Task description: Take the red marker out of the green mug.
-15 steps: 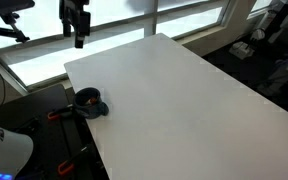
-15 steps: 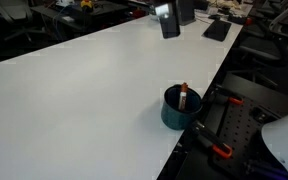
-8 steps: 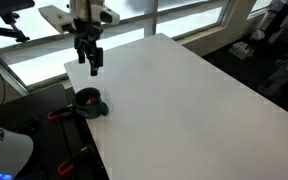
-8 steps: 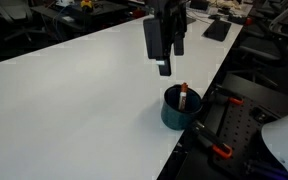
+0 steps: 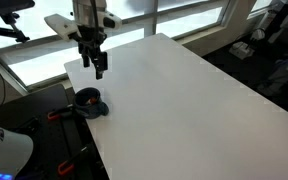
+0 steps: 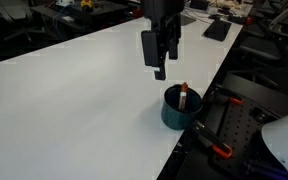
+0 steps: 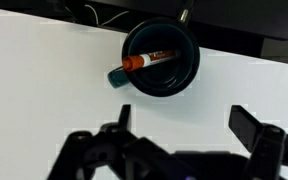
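Observation:
The green mug [image 5: 88,101] [image 6: 180,108] is a squat dark teal cup near the table's edge. The red marker [image 6: 183,97] stands inside it and leans on the rim. In the wrist view the mug [image 7: 160,58] sits at top centre, with the marker [image 7: 149,60] lying across its opening. My gripper [image 5: 98,69] [image 6: 160,66] hangs in the air above the table, a little beside the mug. In the wrist view the gripper [image 7: 185,122] is open and empty, with the mug beyond the fingertips.
The white table [image 5: 184,100] [image 6: 74,90] is broad; the mug sits close to its edge. Beyond that edge are dark frames with orange clamps [image 6: 222,150]. Windows [image 5: 184,20] lie behind the table. A keyboard [image 6: 217,30] lies at the far end.
My gripper has come down from high up towards the table and closer to the mug. The mug and marker have not moved.

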